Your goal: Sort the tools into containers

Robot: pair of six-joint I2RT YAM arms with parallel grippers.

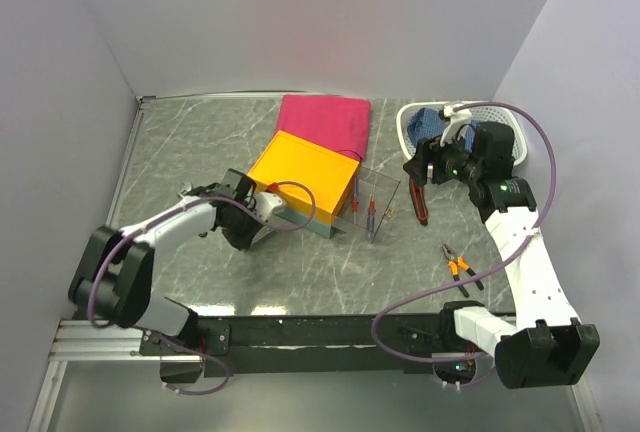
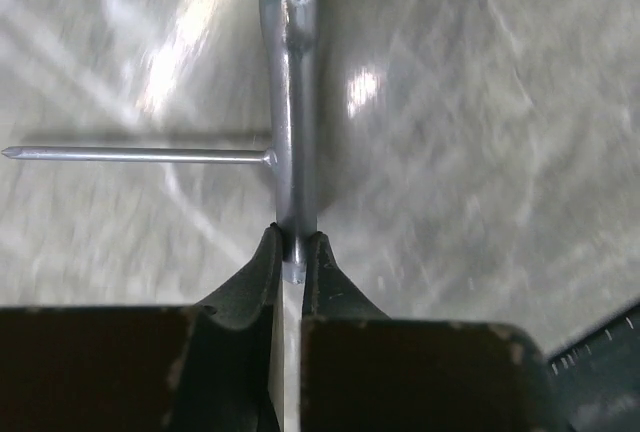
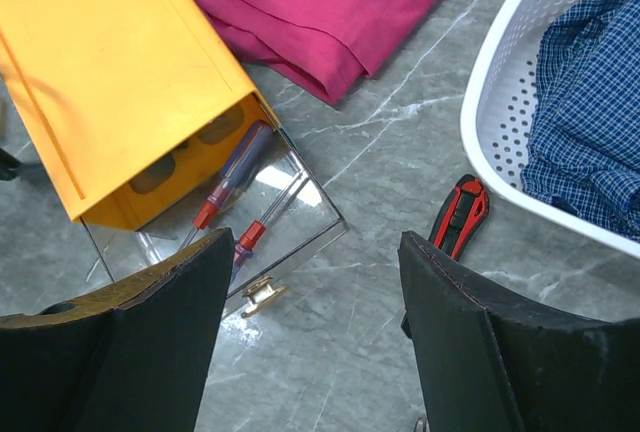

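Screwdrivers [image 3: 232, 174]: two, at one orange-topped box [image 3: 110, 62]

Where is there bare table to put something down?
Bare: the far left corner beside the pink folded cloth and orange-topped box; the near strip left of the small orange-handled pliers. Crowded: between box and white slotted plastic basket.

Counted two red-handled screwdrivers [image 3: 232, 174], one red-and-black utility knife, one pair of orange-handled pliers [image 1: 457, 266] and one thin grey tool [image 2: 290, 122]. Containers numbered two: one orange-topped box [image 1: 300, 172], one white basket [image 3: 505, 147]. Cloths numbered two: one pink cloth [image 1: 325, 117], one blue cloth [image 3: 590, 142].
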